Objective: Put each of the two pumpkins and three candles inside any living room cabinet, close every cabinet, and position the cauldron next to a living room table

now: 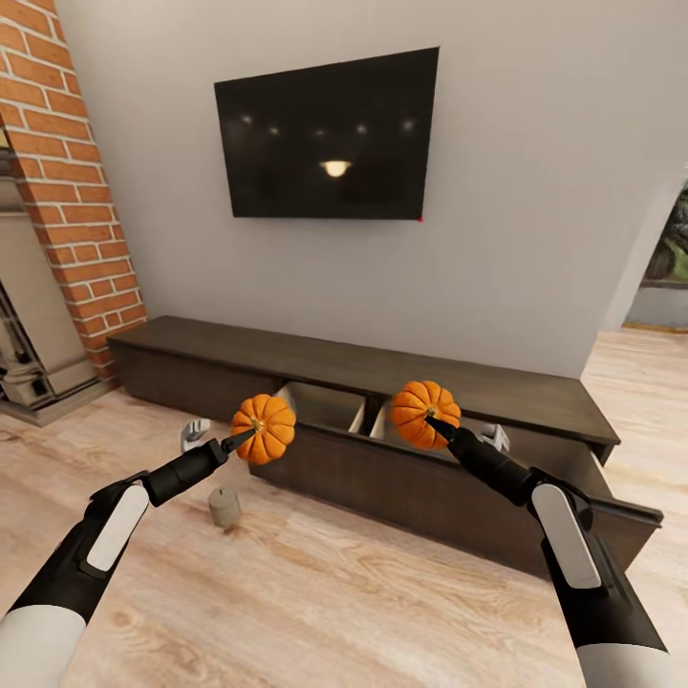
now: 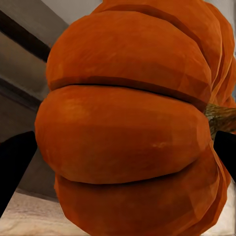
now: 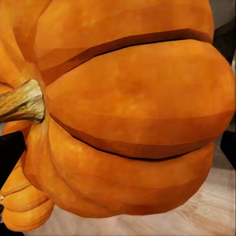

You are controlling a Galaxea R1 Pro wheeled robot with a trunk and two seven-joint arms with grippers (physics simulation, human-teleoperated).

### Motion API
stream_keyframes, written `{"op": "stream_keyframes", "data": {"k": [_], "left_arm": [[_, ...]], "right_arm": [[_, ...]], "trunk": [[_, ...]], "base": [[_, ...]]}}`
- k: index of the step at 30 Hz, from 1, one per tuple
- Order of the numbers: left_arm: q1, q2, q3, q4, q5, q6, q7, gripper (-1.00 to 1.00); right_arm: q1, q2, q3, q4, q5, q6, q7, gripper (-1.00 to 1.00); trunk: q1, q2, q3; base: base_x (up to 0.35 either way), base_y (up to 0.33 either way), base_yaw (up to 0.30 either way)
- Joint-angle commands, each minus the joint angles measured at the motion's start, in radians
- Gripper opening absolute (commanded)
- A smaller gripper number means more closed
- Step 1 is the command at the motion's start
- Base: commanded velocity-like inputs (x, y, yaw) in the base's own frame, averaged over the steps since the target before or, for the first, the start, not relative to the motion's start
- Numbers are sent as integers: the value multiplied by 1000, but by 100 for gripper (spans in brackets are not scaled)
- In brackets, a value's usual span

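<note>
Pale grey wall [image 1: 535,191] ahead of me with a black TV [image 1: 328,136] hung on it, ceiling lights reflecting in the screen. Red brick chimney [image 1: 72,162] off to my left, and a bit of an ornate fireplace [image 1: 29,325] at its foot. Light wood plank floor [image 1: 315,592] everywhere, looks pretty warm. Far right there's a glass opening [image 1: 669,244] with some greenery outside, and the floor over there catches brighter daylight.
</note>
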Motion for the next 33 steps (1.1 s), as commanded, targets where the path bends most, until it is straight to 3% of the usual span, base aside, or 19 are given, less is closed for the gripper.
{"op": "stream_keyframes", "data": {"k": [1, 33], "left_arm": [[0, 0, 1, -1, 10, 9, -1, -100], [0, 0, 1, -2, 9, 6, -1, -100]], "right_arm": [[-1, 0, -2, 0, -3, 6, 5, -100], [4, 0, -22, 2, -3, 6, 5, -100]], "trunk": [[0, 0, -1], [0, 0, -1]], "base": [[0, 0, -272], [0, -2, -273]]}}
